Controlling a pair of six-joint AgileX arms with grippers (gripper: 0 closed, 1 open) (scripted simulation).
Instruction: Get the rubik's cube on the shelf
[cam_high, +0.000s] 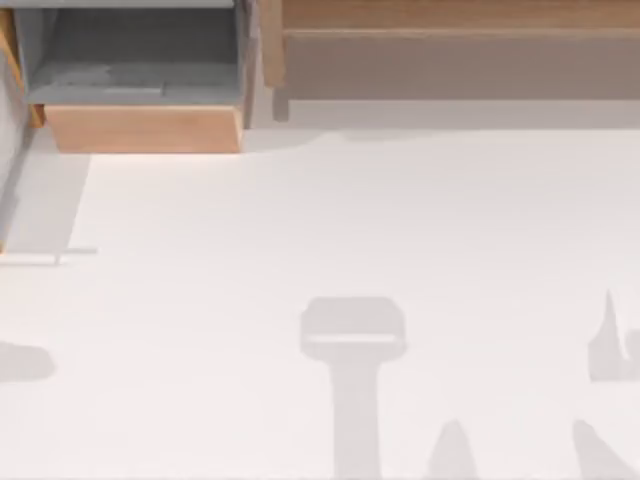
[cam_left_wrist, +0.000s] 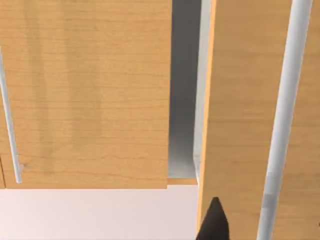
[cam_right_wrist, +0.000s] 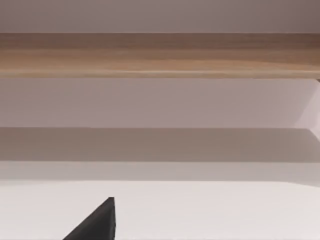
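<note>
The shelf runs along the table at one o'clock; I cannot tell either gripper's state.

The table was white, marked with soft grey shadows. The shelf showed a light wood board above a dull grey-brown front. The compartment had grey inner walls and a light orange-tan wood front edge. In the left wrist view, the cabinet panels were honey-coloured wood with fine grain lines, the handle bars pale silver-grey, and a fingertip black. In the right wrist view, the shelf board was streaked brown wood, and a fingertip was black.
</note>
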